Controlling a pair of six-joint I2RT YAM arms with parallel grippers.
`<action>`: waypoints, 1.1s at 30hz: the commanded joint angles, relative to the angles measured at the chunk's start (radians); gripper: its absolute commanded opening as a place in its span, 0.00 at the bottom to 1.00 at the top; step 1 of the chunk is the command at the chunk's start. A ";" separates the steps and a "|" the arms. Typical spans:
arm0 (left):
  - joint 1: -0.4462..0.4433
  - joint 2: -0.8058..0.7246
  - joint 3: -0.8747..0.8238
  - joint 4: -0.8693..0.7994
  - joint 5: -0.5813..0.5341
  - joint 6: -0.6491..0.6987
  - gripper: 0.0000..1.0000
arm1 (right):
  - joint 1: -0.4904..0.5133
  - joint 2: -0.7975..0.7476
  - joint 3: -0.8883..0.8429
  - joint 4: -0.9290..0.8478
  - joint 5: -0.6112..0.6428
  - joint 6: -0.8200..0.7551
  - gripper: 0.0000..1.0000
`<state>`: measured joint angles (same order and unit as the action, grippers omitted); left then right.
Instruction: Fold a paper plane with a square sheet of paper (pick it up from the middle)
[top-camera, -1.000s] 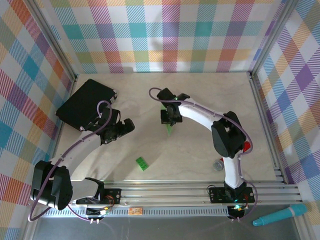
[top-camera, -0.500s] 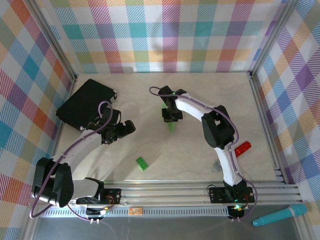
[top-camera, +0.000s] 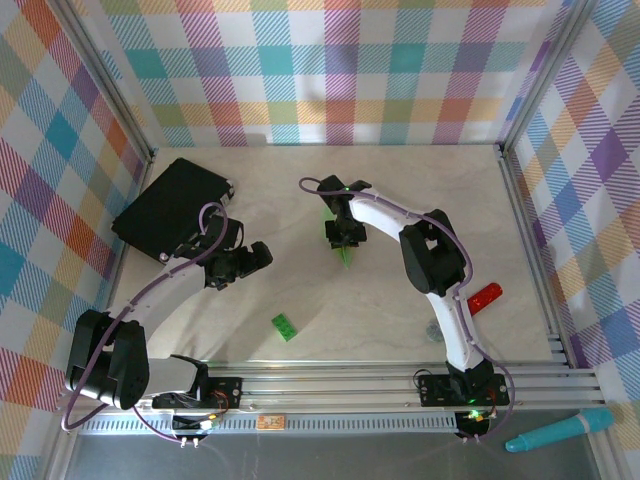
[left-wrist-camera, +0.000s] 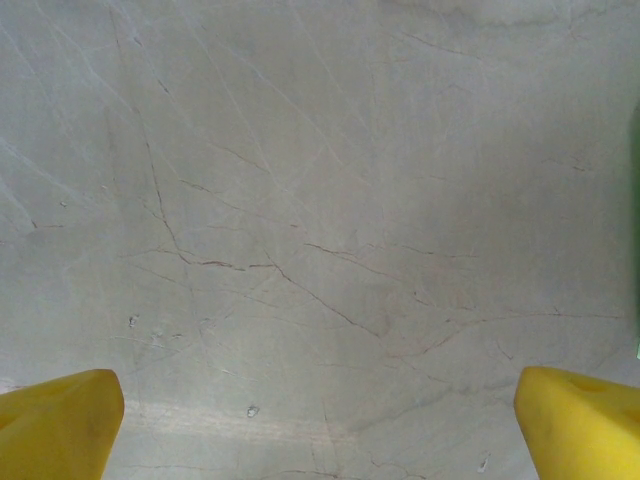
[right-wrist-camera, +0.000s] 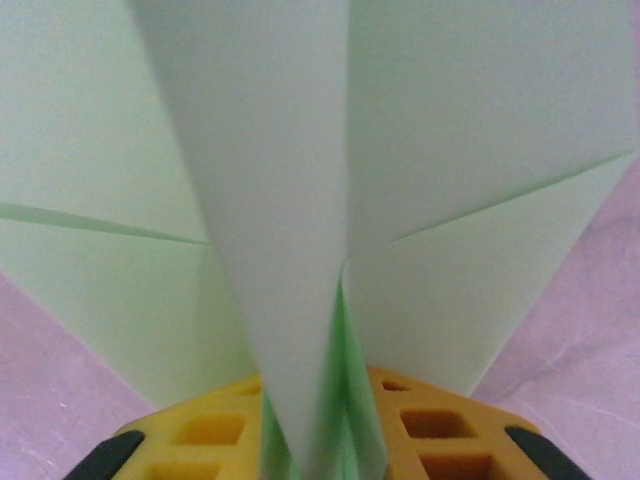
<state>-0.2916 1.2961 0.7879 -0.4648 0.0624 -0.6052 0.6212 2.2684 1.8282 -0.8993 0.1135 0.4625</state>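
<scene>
The right tool (right-wrist-camera: 318, 405) straddles the centre fold of the paper plane (right-wrist-camera: 270, 180), a yellow finger on either side; whether it pinches the fold is unclear. The paper plane sits mid-surface (top-camera: 400, 300). The left tool (left-wrist-camera: 320, 415) hangs wide open, well apart.

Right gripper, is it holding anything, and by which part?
The paper plane has its centre fold between the fingers; whether they actually pinch it cannot be told.

White shells and black joints made up the left arm (top-camera: 165, 290) and right arm (top-camera: 385, 213), each trailing a lilac cable (top-camera: 312, 183). The left hand (top-camera: 255, 257) had plain yellow fingers (left-wrist-camera: 55, 425); the right hand (top-camera: 342, 236) had yellow fingers (right-wrist-camera: 210, 430) with square recesses.
</scene>
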 joint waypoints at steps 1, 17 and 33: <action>0.015 0.007 -0.012 0.011 0.011 -0.002 1.00 | -0.004 0.030 0.022 -0.032 0.022 0.003 0.29; 0.016 0.013 -0.016 0.013 0.016 -0.008 1.00 | 0.006 0.068 -0.079 0.033 0.069 0.152 0.36; 0.019 -0.063 0.083 -0.026 -0.033 -0.013 1.00 | -0.011 -0.155 0.002 0.024 0.058 0.139 0.43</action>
<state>-0.2916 1.2762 0.8146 -0.4732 0.0605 -0.6121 0.6228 2.2292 1.8084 -0.8692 0.1741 0.5945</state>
